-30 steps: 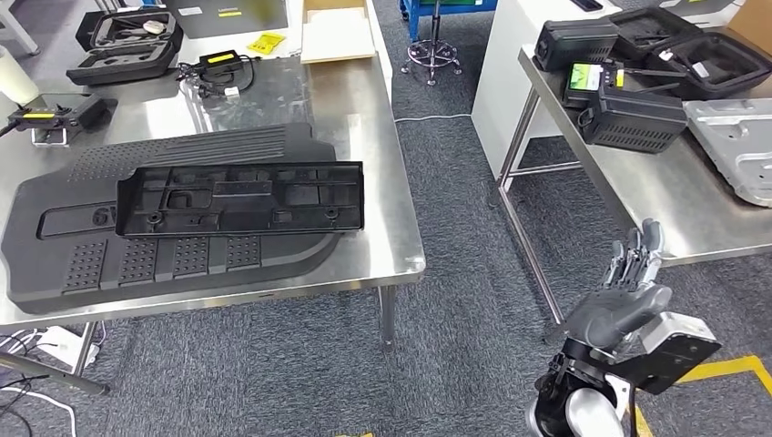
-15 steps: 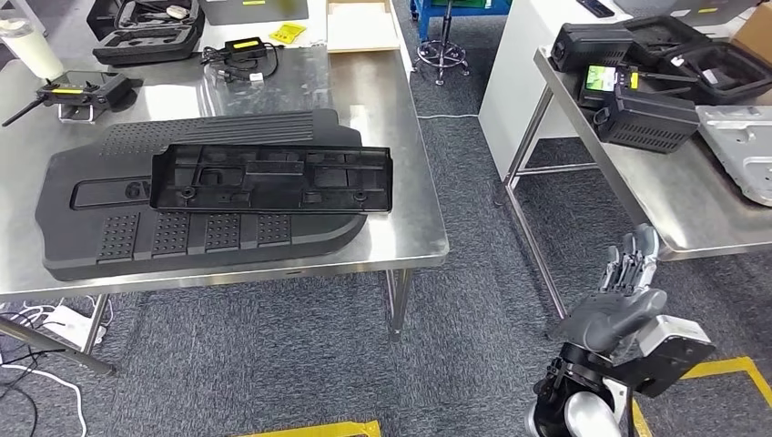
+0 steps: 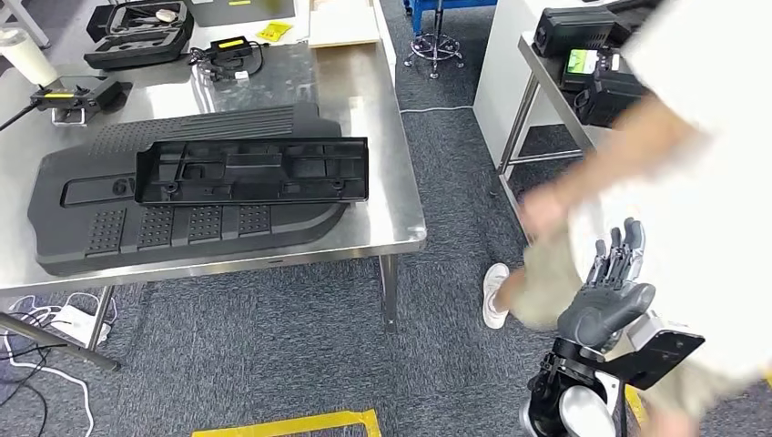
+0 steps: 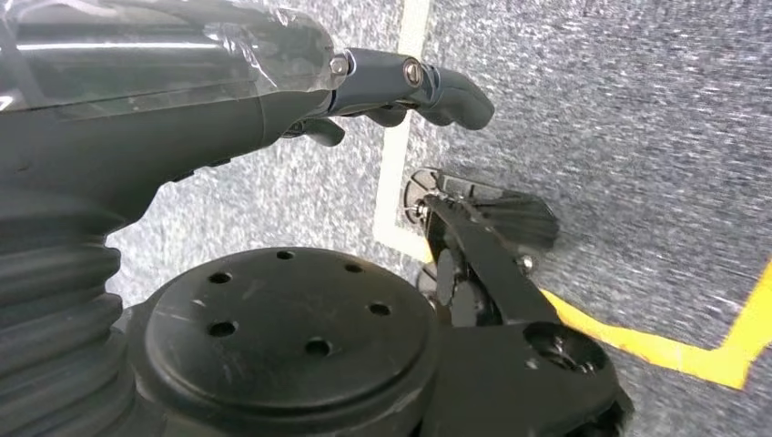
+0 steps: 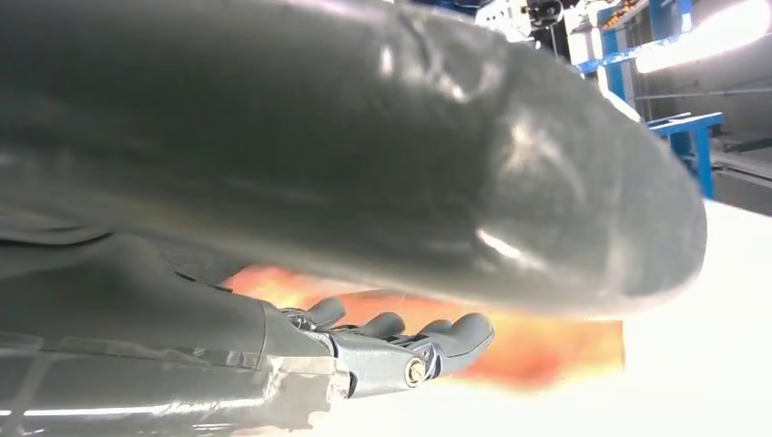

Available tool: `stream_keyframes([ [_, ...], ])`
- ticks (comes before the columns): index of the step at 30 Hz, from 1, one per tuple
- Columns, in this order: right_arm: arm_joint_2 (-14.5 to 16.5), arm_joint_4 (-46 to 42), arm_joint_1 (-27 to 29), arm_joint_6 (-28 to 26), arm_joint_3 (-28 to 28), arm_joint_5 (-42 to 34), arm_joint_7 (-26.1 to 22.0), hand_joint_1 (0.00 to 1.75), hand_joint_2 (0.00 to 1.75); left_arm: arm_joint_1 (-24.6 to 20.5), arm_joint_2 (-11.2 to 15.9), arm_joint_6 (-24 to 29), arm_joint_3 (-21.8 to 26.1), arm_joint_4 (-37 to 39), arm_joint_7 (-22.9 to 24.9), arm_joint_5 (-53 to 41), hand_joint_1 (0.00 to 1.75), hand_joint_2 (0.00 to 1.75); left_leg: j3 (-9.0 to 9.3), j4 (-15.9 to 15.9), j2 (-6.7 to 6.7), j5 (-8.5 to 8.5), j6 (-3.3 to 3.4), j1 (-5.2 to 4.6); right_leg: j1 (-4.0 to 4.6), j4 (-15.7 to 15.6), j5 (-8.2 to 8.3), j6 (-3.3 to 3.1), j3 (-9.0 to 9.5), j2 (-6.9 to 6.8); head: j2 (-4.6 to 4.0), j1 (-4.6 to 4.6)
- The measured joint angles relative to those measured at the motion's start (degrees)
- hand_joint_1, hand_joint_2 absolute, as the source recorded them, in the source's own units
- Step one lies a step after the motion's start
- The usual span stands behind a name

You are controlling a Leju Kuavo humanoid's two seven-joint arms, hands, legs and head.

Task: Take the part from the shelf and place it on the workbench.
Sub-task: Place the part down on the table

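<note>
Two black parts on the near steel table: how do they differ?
The large engine cover lies directly on the table; the rectangular panel lies on top of it. The cover is bigger, with a curved outline and ribbed, dotted texture; the panel is smaller and shows open moulded compartments. Both are black plastic, lying flat.

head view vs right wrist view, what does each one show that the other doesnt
The head view alone shows the steel workbench carrying a long black ribbed part that lies on top of a larger black cover, a second table with black cases, grey carpet and yellow floor tape.

The right wrist view alone shows blue framing far behind and the hand's thumb from very close.

Both show the right hand, holding nothing with fingers apart, and a person blurred just beyond it; in the wrist view the person is a white and orange blur.
</note>
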Motion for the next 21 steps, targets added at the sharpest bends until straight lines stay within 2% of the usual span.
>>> stream_keyframes([
  [2, 0.05, 0.03, 0.05, 0.03, 0.0, -0.02, -0.03, 0.0, 0.0, -0.01, 0.09, 0.01, 0.0, 0.0, 0.02, 0.03, 0.0, 1.75, 4.56, -7.21, 0.02, 2.86, 0.02, 0.3, -0.07, 0.97, 0.05, 0.22, -0.94, 0.02, 0.0, -0.13],
  [3, 0.07, 0.04, 0.05, 0.08, 0.0, -0.02, -0.04, 0.0, 0.0, -0.01, 0.11, 0.0, 0.0, 0.0, 0.03, 0.05, 0.0, 1.75, 6.26, -10.46, 0.01, 3.73, 0.18, 0.28, -0.02, 1.45, 0.09, 0.45, -1.4, 0.05, 0.0, -0.19],
  [4, 0.07, 0.04, 0.05, 0.15, 0.0, -0.01, -0.04, 0.0, 0.0, -0.01, 0.13, -0.05, 0.0, 0.0, 0.05, 0.07, 0.0, 1.75, 7.14, -12.55, -0.01, 4.12, 0.4, 0.21, 0.03, 1.82, 0.2, 0.79, -1.78, 0.06, 0.0, -0.21],
  [6, 0.08, 0.03, 0.05, 0.22, 0.0, -0.01, -0.07, 0.0, 0.0, 0.05, 0.18, -0.45, 0.0, 0.0, 0.14, 0.04, 0.0, 1.75, 6.94, -13.36, -0.06, 4.35, 0.97, -0.12, 0.08, 2.09, 0.71, 1.7, -2.27, 0.09, 0.0, -0.19],
  [8, 0.09, 0.02, 0.18, 0.02, -0.05, -0.02, -0.11, 0.0, 0.0, 0.1, 0.21, -1.04, 0.0, 0.0, 0.14, -0.06, 0.0, 1.75, 6.56, -13.82, 0.09, 5.01, 1.88, 0.08, -0.06, 2.42, 0.48, 2.49, -2.58, 0.27, 0.0, -0.11],
  [9, 0.09, 0.02, 0.29, -0.14, -0.11, -0.02, -0.14, 0.0, 0.0, 0.08, 0.22, -1.24, 0.01, 0.0, 0.04, -0.1, 0.0, 1.75, 6.32, -14.08, 0.19, 5.45, 2.4, 0.2, -0.11, 3.51, -0.65, 2.77, -3.04, 0.42, 0.0, 0.08],
  [10, 0.09, 0.03, 0.4, -0.26, -0.2, -0.02, -0.18, 0.0, 0.0, 0.04, 0.22, -1.31, 0.01, 0.0, -0.07, -0.13, 0.0, 1.75, 5.98, -14.31, 0.3, 5.88, 2.83, 0.33, -0.19, 5.65, -2.55, 2.97, -3.88, 0.58, 0.0, 0.34],
  [12, 0.09, 0.04, 0.64, -0.34, -0.31, -0.04, -0.22, 0.0, 0.0, 0.0, 0.23, -1.15, 0.01, 0.0, -0.22, -0.14, 0.0, 1.75, 5.01, -14.26, 0.4, 6.57, 3.2, 0.22, -0.23, 12.64, -7.15, 3.32, -6.34, 0.75, 0.0, 0.94],
  [13, 0.09, 0.04, 0.76, -0.36, -0.35, -0.05, -0.22, 0.0, 0.0, 0.01, 0.23, -1.01, 0.01, 0.0, -0.23, -0.14, 0.0, 1.75, 4.5, -14.18, 0.44, 6.9, 3.21, 0.17, -0.24, 15.75, -8.51, 3.45, -7.23, 0.77, 0.0, 1.11],
  [14, 0.09, 0.04, 0.86, -0.4, -0.38, -0.06, -0.23, 0.0, 0.0, 0.02, 0.23, -0.86, 0.01, 0.0, -0.24, -0.15, 0.0, 1.75, 4.03, -14.08, 0.48, 7.2, 3.18, 0.13, -0.24, 17.36, -8.74, 3.51, -7.33, 0.78, 0.0, 1.21],
  [15, 0.09, 0.04, 0.93, -0.44, -0.42, -0.06, -0.24, 0.0, 0.0, 0.02, 0.23, -0.76, 0.01, 0.0, -0.23, -0.16, 0.0, 1.75, 3.61, -13.97, 0.5, 7.45, 3.1, 0.12, -0.24, 16.56, -7.77, 3.48, -6.23, 0.78, 0.0, 1.3],
  [16, 0.09, 0.04, 0.94, -0.49, -0.46, -0.06, -0.24, 0.0, 0.0, 0.02, 0.23, -0.72, 0.01, 0.0, -0.23, -0.16, 0.0, 1.75, 3.28, -13.85, 0.5, 7.66, 2.99, 0.13, -0.24, 13.57, -6.11, 3.35, -4.07, 0.78, 0.0, 1.44],
  [18, 0.09, 0.04, 0.89, -0.56, -0.52, -0.06, -0.27, 0.0, 0.0, 0.0, 0.23, -0.7, 0.01, 0.0, -0.23, -0.19, 0.0, 1.75, 2.83, -13.58, 0.48, 7.98, 2.64, 0.06, -0.12, 4.93, -3.46, 2.91, 1.3, 0.85, 0.0, 1.84],
  [19, 0.09, 0.03, 0.92, -0.61, -0.55, -0.06, -0.34, 0.0, 0.0, -0.02, 0.23, -0.73, 0.01, 0.0, -0.25, -0.24, 0.0, 1.75, 2.7, -13.5, 0.47, 8.2, 2.35, -0.01, -0.01, 1.93, -2.87, 2.66, 2.95, 0.92, 0.0, 1.99],
  [20, 0.09, 0.03, 0.96, -0.68, -0.58, -0.06, -0.42, 0.0, 0.0, -0.03, 0.23, -0.77, 0.01, 0.0, -0.28, -0.31, 0.0, 1.75, 2.59, -13.44, 0.45, 8.44, 2.02, -0.06, 0.14, 0.29, -2.76, 2.45, 3.71, 0.99, 0.0, 2.07],
  [21, 0.09, 0.02, 1.04, -0.76, -0.62, -0.06, -0.5, 0.0, 0.0, -0.02, 0.23, -0.82, 0.01, 0.0, -0.32, -0.39, 0.0, 1.75, 2.51, -13.46, 0.44, 8.72, 1.63, -0.1, 0.3, -0.08, -2.69, 2.23, 3.7, 1.04, 0.0, 2.08],
])
